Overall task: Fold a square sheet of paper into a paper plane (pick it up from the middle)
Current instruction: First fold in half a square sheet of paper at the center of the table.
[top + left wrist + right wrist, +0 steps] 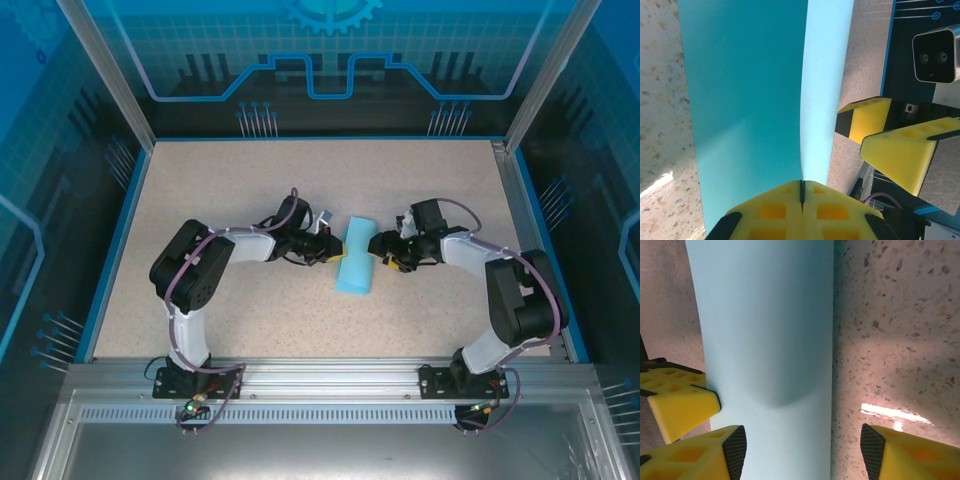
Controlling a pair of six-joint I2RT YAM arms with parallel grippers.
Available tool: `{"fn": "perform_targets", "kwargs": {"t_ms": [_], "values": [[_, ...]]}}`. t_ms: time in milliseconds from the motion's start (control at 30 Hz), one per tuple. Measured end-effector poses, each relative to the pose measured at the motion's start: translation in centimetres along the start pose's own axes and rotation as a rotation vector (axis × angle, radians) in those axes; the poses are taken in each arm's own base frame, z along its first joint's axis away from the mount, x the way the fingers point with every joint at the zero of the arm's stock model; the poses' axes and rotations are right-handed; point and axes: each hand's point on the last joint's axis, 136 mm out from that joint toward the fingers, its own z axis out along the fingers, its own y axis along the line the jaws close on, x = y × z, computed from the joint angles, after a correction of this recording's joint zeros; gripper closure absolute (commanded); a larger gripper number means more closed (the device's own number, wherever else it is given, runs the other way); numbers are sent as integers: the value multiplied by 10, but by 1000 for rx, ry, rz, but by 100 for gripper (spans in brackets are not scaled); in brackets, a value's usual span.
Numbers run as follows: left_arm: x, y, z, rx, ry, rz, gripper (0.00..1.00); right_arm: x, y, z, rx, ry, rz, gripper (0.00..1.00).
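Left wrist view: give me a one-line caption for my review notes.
Left gripper pinches the bowed square sheet of paper, the open right gripper close beside it over the speckled table.

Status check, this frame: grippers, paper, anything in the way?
Left gripper shut on square sheet of paper. Right gripper open at opposite edge. Sheet bowed upward. Nothing blocking.

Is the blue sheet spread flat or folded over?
Bent over, not flat: the square sheet of paper bulges as a narrow strip, its edge pinched in the shut left gripper. Creased or merely curled: cannot tell.
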Motion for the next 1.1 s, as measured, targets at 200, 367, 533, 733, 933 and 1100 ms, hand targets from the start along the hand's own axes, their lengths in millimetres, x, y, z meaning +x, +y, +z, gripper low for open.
{"fn": "perform_targets", "kwargs": {"t_ms": [200,367,533,733,933,1100], "values": [[1,1,0,-5,3,-3,94,2,-9,12,11,30,21,41],[1,2,0,-7,4,-5,92,5,-16,23,28,62,37,41],[1,2,0,-7,5,-5,91,4,-11,26,21,66,28,39],[3,4,0,-14,9,-1,91,5,-5,25,4,67,16,34],[3,5,0,-17,10,2,88,5,-4,25,5,65,10,41],[3,6,0,-23,8,7,66,7,-9,27,38,69,6,42]]}}
